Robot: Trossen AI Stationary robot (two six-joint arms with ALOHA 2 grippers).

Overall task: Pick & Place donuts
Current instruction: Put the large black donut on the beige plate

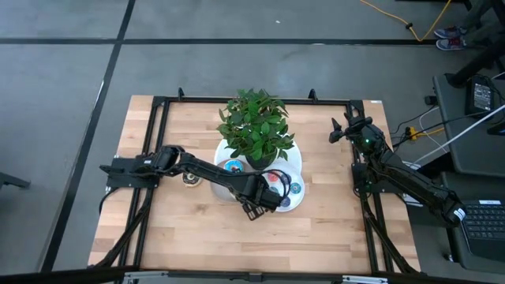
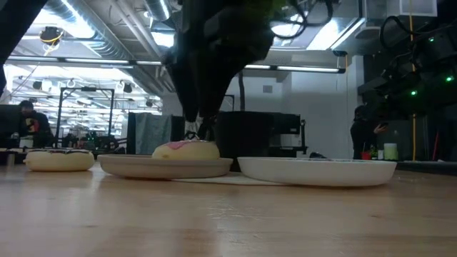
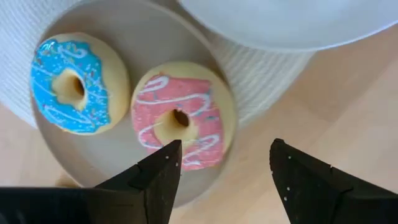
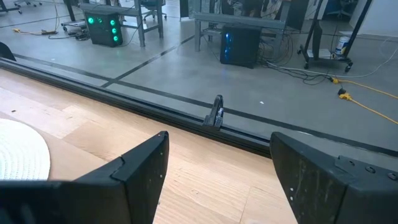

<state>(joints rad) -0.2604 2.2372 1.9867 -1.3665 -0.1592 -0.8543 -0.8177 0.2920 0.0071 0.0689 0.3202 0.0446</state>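
A pink-iced donut and a blue-iced donut lie flat on a grey plate. In the low view the pink donut rests on that grey plate. My left gripper is open right above the pink donut. One finger is over the donut's near edge, the other past the plate's rim. In the high view my left gripper is at mid-table. My right gripper is open over the table's far right part, near nothing. My left gripper comes at the pink donut from above, pointing down. One fingertip stands at the donut's iced edge. I cannot tell whether it touches. The donut lies flat on the grey plate.
A potted plant stands on a woven white mat just beyond the grey plate. A white plate shows to the right in the low view. The woven white mat lies under the plates. Another donut sits on the bare table.
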